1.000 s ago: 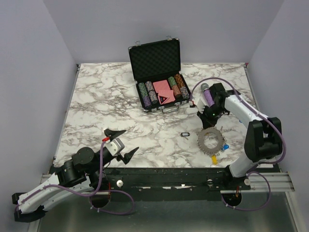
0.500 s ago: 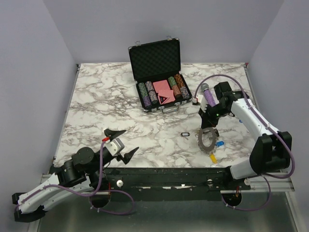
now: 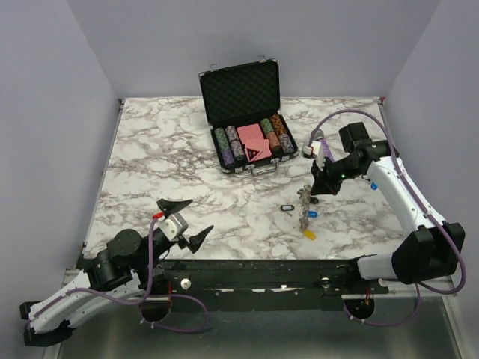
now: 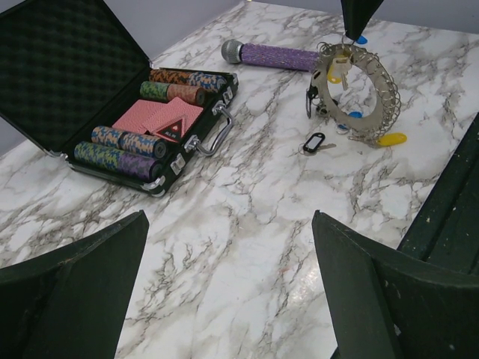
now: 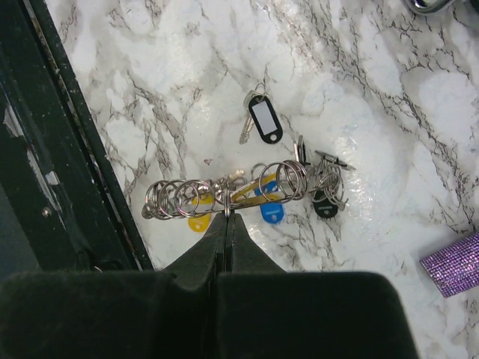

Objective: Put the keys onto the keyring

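Note:
My right gripper (image 3: 316,188) is shut on the rim of the silver keyring (image 3: 305,208) and holds it tilted up on edge above the marble table. In the right wrist view my closed tips (image 5: 227,215) pinch the keyring (image 5: 224,191). A yellow key (image 5: 198,223), a blue key (image 5: 271,213) and a black key (image 5: 325,207) hang from it. A loose black-tagged key (image 5: 264,120) lies on the table beside the ring; it also shows in the top view (image 3: 286,208). My left gripper (image 3: 183,221) is open and empty at the near left, far from the ring (image 4: 359,93).
An open black chip case (image 3: 247,120) with chips and cards stands at the back centre. A purple microphone (image 4: 281,56) lies just behind the ring, near my right arm. A small blue piece (image 3: 372,185) lies to the right. A black rail (image 3: 254,269) runs along the table's near edge.
My right gripper has moved left and up with the keyring. The ring went from lying flat to standing on edge, its keys dangling. My left arm has barely moved.

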